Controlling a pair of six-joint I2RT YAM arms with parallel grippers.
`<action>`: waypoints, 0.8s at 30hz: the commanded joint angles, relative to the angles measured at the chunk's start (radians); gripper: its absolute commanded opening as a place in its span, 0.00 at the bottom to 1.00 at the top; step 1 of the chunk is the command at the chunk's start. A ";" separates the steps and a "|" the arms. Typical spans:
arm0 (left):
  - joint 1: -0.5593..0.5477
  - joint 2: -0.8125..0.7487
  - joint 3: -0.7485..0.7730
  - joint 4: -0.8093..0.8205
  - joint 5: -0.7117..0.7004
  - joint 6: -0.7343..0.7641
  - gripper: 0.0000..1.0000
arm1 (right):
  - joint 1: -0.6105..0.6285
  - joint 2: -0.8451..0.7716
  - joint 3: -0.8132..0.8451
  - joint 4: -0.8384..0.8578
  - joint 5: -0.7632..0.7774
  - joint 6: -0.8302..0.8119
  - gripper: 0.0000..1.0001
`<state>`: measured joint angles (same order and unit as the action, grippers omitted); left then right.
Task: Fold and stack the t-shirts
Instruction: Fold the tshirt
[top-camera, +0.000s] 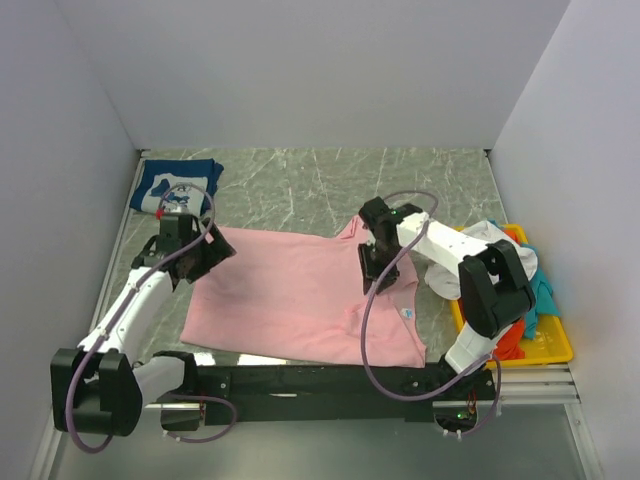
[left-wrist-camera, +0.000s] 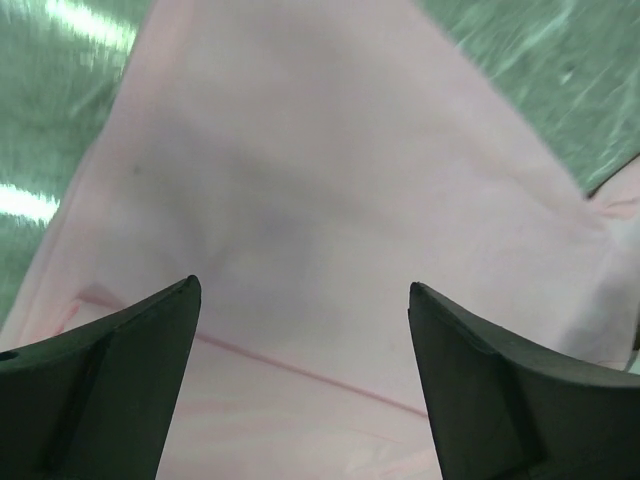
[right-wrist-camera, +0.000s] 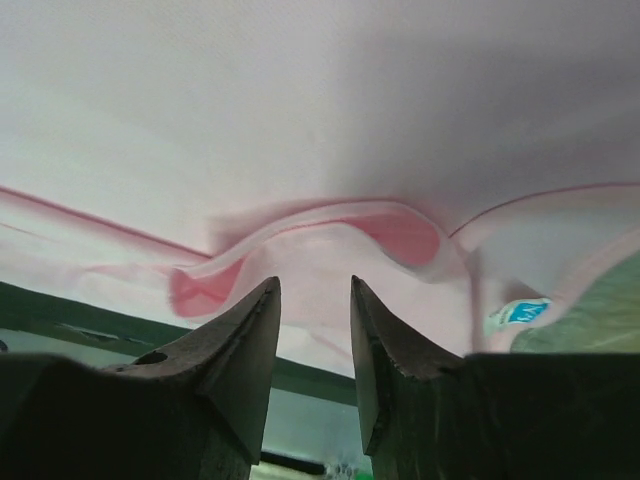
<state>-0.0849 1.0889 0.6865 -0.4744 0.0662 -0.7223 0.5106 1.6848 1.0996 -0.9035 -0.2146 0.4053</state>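
A large light-pink t-shirt (top-camera: 300, 290) lies spread flat in the middle of the table. My left gripper (top-camera: 210, 250) hovers over its back left corner. In the left wrist view the left gripper (left-wrist-camera: 302, 284) is open wide, and only pink cloth (left-wrist-camera: 300, 150) shows under the gap. My right gripper (top-camera: 375, 265) sits at the shirt's back right, near the collar. The right gripper (right-wrist-camera: 313, 281) stands partly open just short of a raised fold of pink cloth (right-wrist-camera: 330, 235), with nothing between its fingers. A folded navy t-shirt (top-camera: 175, 183) with white print lies at the back left.
A yellow tray (top-camera: 555, 350) at the right edge holds white (top-camera: 520, 255), teal (top-camera: 545, 295) and orange-red (top-camera: 510, 340) t-shirts in a heap. A dark rail (top-camera: 320, 378) runs along the near edge under the shirt's hem. White walls close in the left, back and right.
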 joint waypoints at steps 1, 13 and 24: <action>-0.001 0.052 0.113 -0.004 -0.046 0.035 0.91 | -0.029 -0.036 0.155 -0.070 0.089 -0.025 0.42; 0.039 0.259 0.288 0.086 -0.040 0.092 0.93 | -0.214 0.317 0.640 0.003 0.161 -0.054 0.42; 0.074 0.362 0.363 0.083 -0.025 0.106 0.92 | -0.274 0.541 0.838 0.075 0.250 -0.028 0.42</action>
<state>-0.0162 1.4364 1.0065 -0.4072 0.0292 -0.6373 0.2619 2.2322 1.8805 -0.8722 -0.0044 0.3691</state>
